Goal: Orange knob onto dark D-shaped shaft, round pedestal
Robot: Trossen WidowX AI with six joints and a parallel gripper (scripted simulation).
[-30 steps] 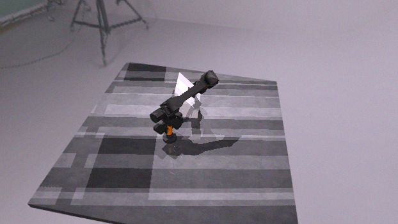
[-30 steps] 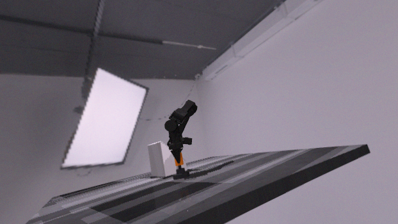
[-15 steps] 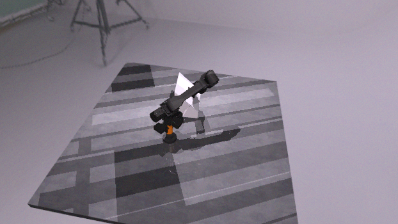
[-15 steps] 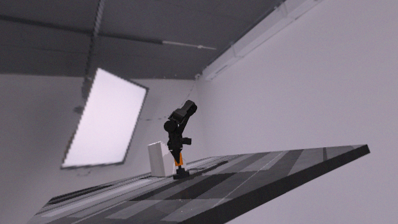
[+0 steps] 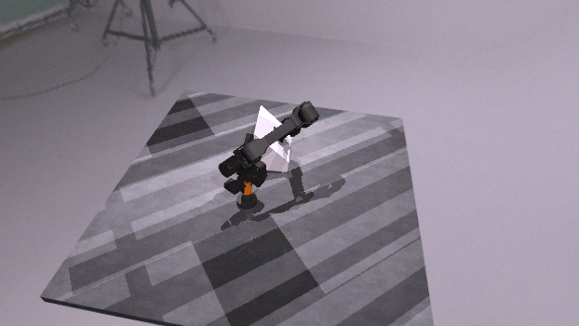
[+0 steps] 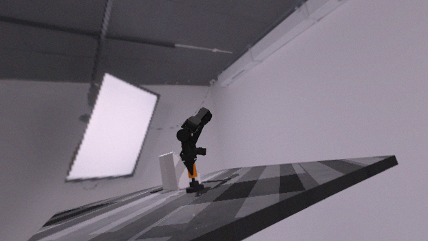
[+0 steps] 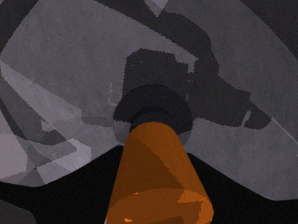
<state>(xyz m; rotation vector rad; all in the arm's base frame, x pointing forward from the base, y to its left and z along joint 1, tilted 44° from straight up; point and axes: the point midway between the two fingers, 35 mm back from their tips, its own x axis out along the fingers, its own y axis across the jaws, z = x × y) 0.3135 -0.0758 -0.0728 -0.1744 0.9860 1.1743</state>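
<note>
The orange knob (image 5: 248, 188) (image 6: 195, 171) (image 7: 155, 172) stands upright between the fingers of my gripper (image 5: 246, 183) (image 6: 192, 169) (image 7: 153, 155), which is shut on it. The round dark pedestal (image 5: 247, 204) (image 6: 195, 188) (image 7: 150, 96) is directly below the knob. In the exterior view a short length of dark shaft (image 6: 193, 180) shows between the knob's lower end and the pedestal, so the knob is not down against the pedestal. The knob looks centred over the shaft. The knob's hole and the shaft's flat side are hidden, and I cannot tell whether the shaft's tip is inside the hole.
A white angular block (image 5: 266, 126) (image 6: 168, 172) stands on the striped table (image 5: 363, 224) (image 6: 241, 206) behind the pedestal and close to the arm in the top view. The arm's dark shadow falls across the table beside the pedestal.
</note>
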